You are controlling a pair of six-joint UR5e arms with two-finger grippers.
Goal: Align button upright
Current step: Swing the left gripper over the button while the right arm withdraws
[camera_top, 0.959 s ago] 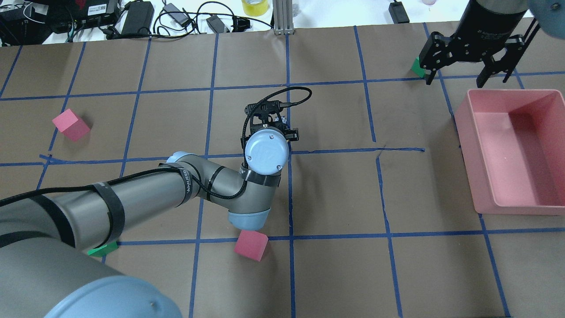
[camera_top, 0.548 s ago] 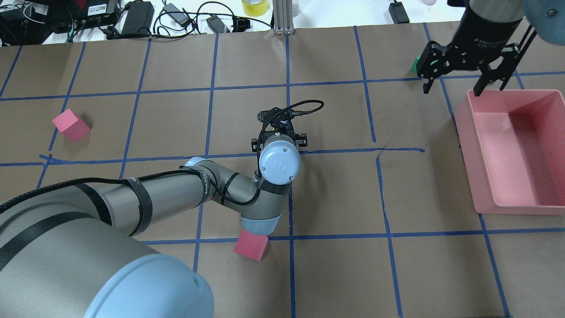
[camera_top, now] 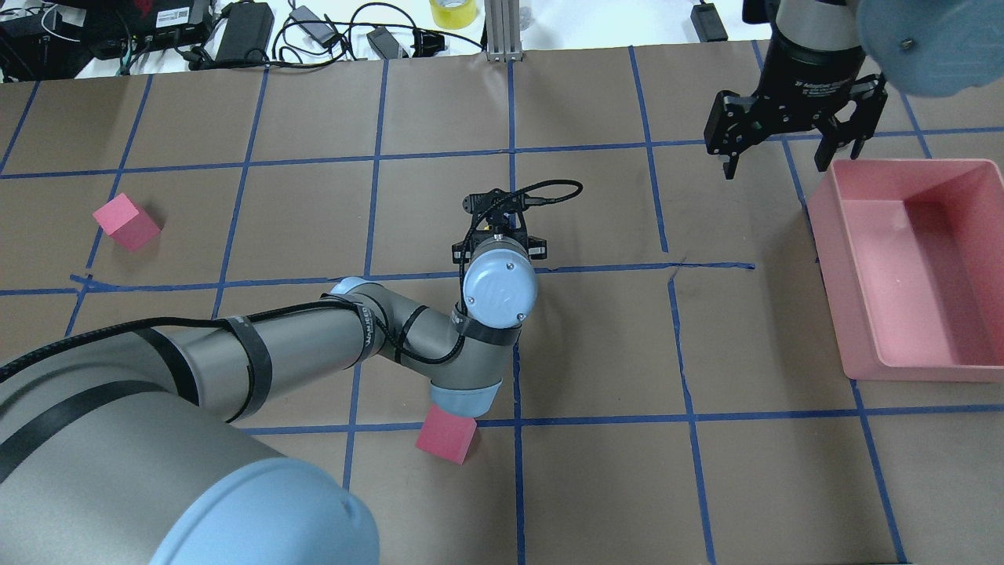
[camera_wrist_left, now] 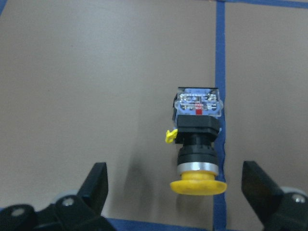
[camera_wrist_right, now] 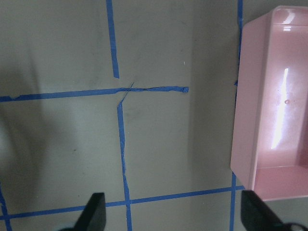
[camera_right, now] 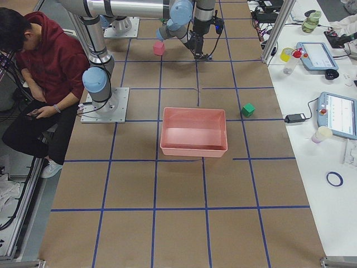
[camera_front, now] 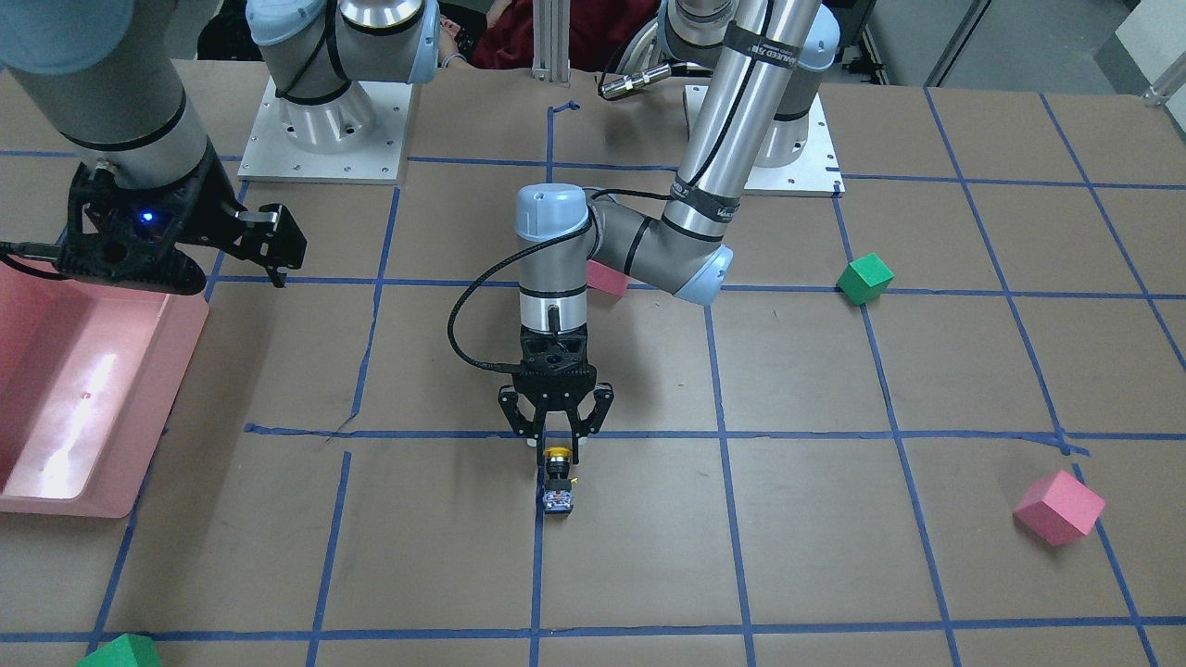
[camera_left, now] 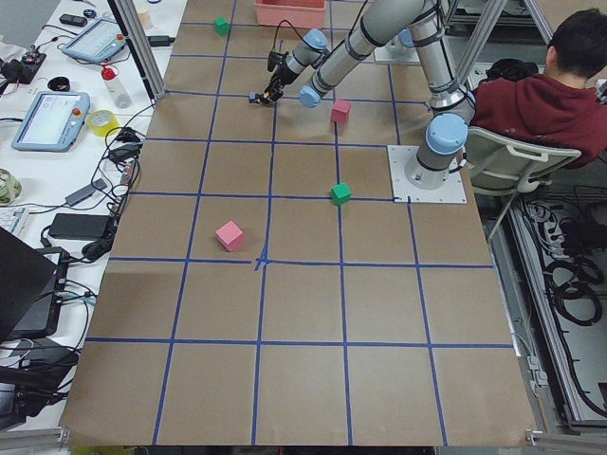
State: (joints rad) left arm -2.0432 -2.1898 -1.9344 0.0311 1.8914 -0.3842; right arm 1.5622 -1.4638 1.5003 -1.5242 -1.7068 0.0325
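Observation:
The button [camera_front: 557, 484] lies on its side on the brown table, on a blue tape line, its yellow cap toward the robot and its grey base away. In the left wrist view the button [camera_wrist_left: 198, 139] sits between the fingers, right of centre. My left gripper [camera_front: 556, 448] points down just above the cap, open and touching nothing. In the overhead view its wrist [camera_top: 500, 282] hides the button. My right gripper [camera_top: 775, 163] hangs open and empty at the far right, beside the pink bin's [camera_top: 863, 314] far corner.
There are pink cubes at the left [camera_top: 125, 222] and under the left elbow [camera_top: 445, 437]. Green cubes [camera_front: 864, 278] [camera_front: 120, 651] lie well away from the button. Cables and power bricks [camera_top: 314, 31] line the far table edge. A person [camera_left: 550, 104] sits behind the robot.
My left wrist has shifted a little to the right and turned over the button. My right gripper has moved toward the robot and to the left, along the bin's far corner.

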